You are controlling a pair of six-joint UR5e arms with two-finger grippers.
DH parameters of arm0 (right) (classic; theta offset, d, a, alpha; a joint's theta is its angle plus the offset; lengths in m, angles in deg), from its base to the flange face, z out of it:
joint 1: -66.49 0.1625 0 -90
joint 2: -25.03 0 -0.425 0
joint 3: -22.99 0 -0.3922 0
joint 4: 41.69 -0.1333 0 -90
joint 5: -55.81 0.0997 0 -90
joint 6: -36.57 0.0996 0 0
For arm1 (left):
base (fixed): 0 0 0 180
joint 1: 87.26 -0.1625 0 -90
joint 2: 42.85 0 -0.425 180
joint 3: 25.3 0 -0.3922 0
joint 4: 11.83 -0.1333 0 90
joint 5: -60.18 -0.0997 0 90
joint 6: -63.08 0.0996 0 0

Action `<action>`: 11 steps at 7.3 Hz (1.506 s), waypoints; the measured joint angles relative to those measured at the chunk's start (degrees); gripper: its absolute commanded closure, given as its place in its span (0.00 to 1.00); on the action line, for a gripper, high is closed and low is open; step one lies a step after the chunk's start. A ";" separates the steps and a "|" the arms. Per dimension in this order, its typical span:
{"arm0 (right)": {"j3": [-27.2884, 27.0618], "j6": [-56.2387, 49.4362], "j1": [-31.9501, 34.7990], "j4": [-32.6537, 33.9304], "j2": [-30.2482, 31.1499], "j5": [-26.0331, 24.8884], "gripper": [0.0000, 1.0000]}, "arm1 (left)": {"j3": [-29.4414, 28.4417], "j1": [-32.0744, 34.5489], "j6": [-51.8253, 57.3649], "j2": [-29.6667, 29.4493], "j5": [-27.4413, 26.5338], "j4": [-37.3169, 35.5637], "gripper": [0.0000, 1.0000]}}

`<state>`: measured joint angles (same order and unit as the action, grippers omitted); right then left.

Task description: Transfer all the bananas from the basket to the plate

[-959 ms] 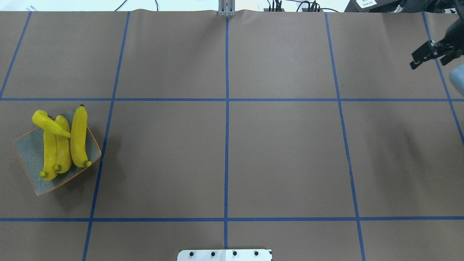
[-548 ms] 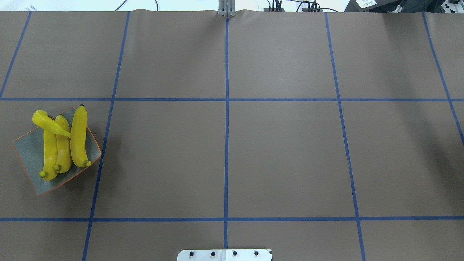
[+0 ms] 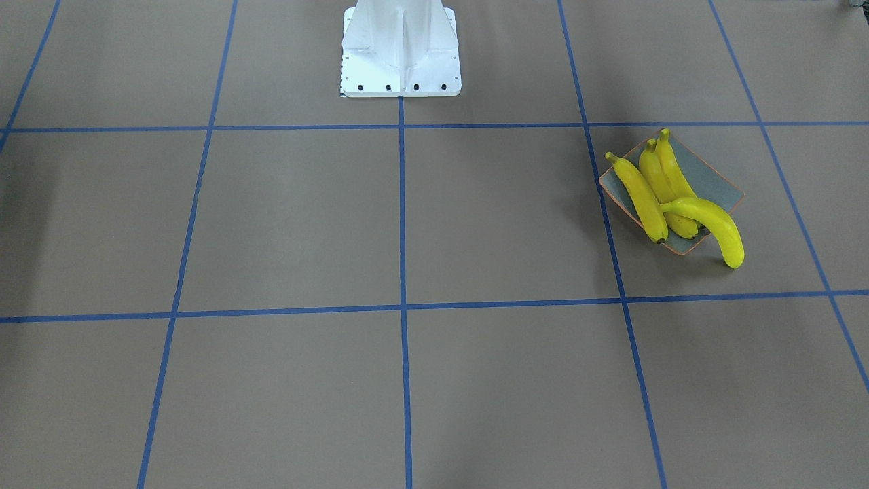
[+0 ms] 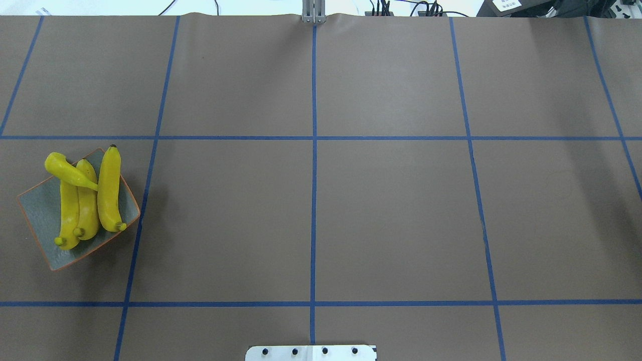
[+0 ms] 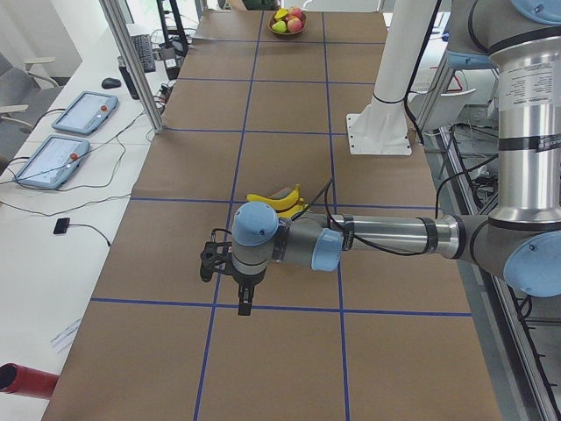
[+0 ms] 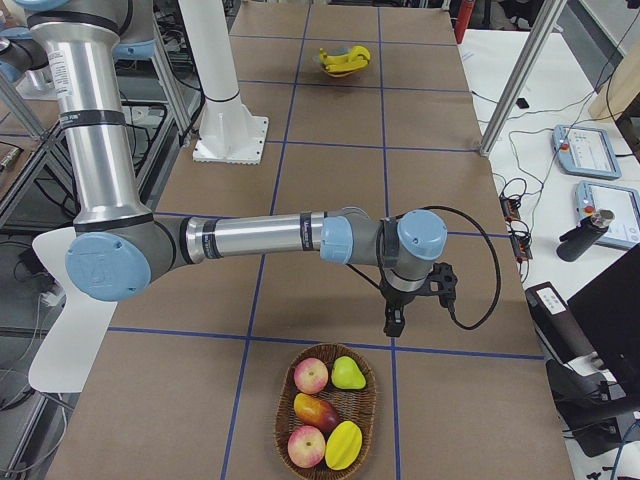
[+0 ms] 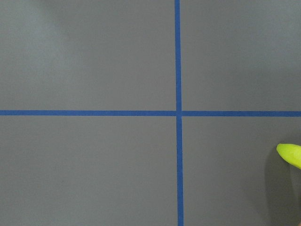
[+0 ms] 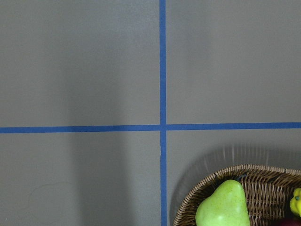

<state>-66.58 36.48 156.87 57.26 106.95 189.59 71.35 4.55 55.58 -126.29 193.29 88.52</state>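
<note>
Four yellow bananas (image 4: 109,188) lie on the grey-green plate (image 4: 40,210) at the table's left; three lie side by side and one lies across them, overhanging the rim. They also show in the front view (image 3: 641,197) on the plate (image 3: 716,187). My left gripper (image 5: 244,305) shows only in the exterior left view, hanging above the table just in front of the plate; I cannot tell whether it is open. My right gripper (image 6: 394,325) shows only in the exterior right view, well above the table beside the basket (image 6: 325,410); I cannot tell its state either. A banana tip (image 7: 289,154) shows in the left wrist view.
The wicker basket (image 8: 221,181) holds a green pear (image 8: 223,207), apples and other fruit; no banana shows in it. The robot's white base (image 3: 400,47) stands at the table's near middle. Blue tape lines cross the brown table.
One second ago my right gripper showed at the overhead view's upper right edge. It has since left that view. The bananas and plate have not moved.
</note>
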 measured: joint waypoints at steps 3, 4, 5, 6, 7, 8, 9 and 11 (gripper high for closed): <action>-0.92 0.33 0.13 -0.07 2.77 -0.11 0.00 | -1.42 -0.17 -1.82 -0.64 0.02 -0.50 0.01; -0.91 0.42 0.13 -0.07 3.83 -0.06 0.00 | -1.12 -0.20 -2.34 -0.68 -0.08 -0.82 0.01; -0.91 0.48 0.14 -0.07 4.35 -0.04 0.00 | -0.64 -0.24 -2.81 -0.81 -0.16 -1.62 0.01; -0.90 0.51 0.14 -0.05 4.55 -0.02 0.00 | 0.58 -0.31 -2.94 -0.91 -0.22 -3.70 0.01; -0.88 0.53 0.14 -0.01 4.61 -0.02 0.00 | 2.51 -0.35 -2.83 -0.71 -0.26 -6.30 0.01; -0.85 0.53 0.14 -0.01 4.63 -0.02 0.00 | 3.71 -0.41 -2.67 -0.38 -0.31 -7.78 0.00; -0.83 0.53 0.14 -0.04 4.65 -0.02 0.00 | 3.98 -0.45 -2.58 -0.25 -0.35 -8.39 0.00; -0.83 0.51 0.14 -0.07 4.65 -0.02 0.00 | 3.93 -0.48 -2.53 -0.17 -0.38 -8.70 0.01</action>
<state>-67.41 37.00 157.01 57.19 111.60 189.57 75.28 4.07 53.06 -126.46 192.90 79.82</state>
